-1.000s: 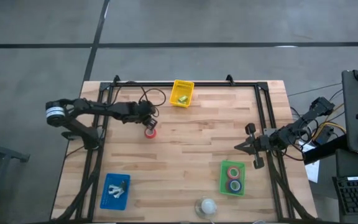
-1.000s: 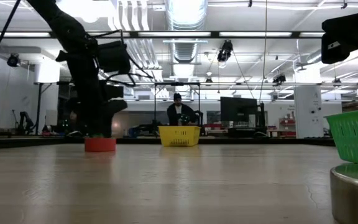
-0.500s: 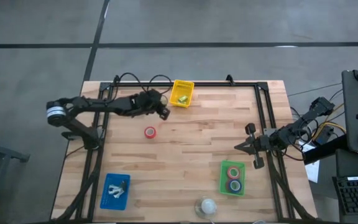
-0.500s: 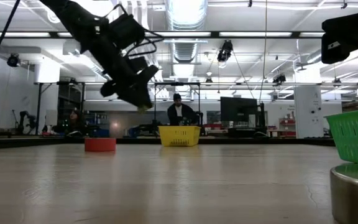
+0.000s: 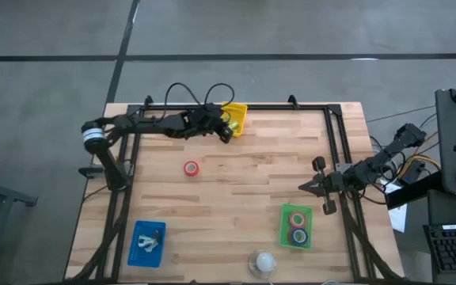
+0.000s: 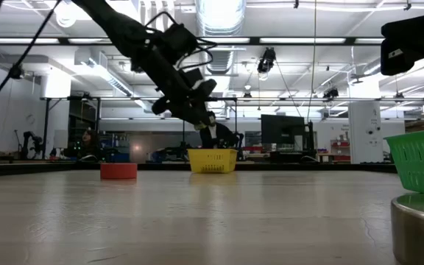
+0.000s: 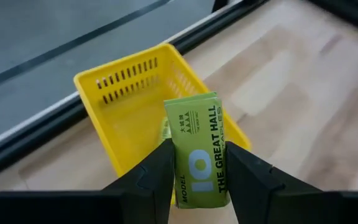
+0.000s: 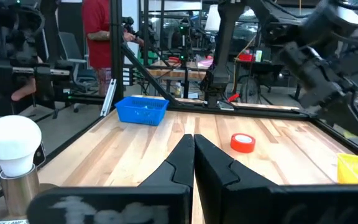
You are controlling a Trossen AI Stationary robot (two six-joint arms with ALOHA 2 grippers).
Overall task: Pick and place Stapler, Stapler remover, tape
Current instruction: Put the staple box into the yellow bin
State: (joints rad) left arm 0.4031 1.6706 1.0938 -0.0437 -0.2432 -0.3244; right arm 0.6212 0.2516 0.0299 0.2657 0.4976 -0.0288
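Observation:
My left gripper (image 5: 226, 131) hangs over the yellow basket (image 5: 234, 119) at the table's far edge, shut on a small green box (image 7: 199, 149) printed "10 THE GREAT HALL". In the low view the gripper (image 6: 201, 121) slants down above the basket (image 6: 213, 160). A red tape roll (image 5: 191, 168) lies flat on the wood, left of centre. The green basket (image 5: 284, 229) at the near right holds a red and a blue roll. My right gripper (image 5: 307, 187) waits shut at the right side. I cannot make out a stapler or a stapler remover. My left gripper pinches the green box between its two fingers, by the box's two long side faces (image 7: 178, 163), on its rear half. The fingers slant down from the table's left and lie along the box, whose front end juts past them. The box hangs clear above the basket's rim (image 7: 114, 155).
A blue basket (image 5: 147, 241) with small silvery pieces stands at the near left. A white ball-like object on a metal base (image 5: 264, 261) stands at the near edge. A black frame (image 5: 212, 105) runs along the far and side edges. Bare wood lies in the middle.
My left gripper has risen from beside the red tape roll and gone toward the table's far edge and right, to above the yellow basket. It has tipped from pointing steeply down to a shallow slant. The red roll has stayed where it was.

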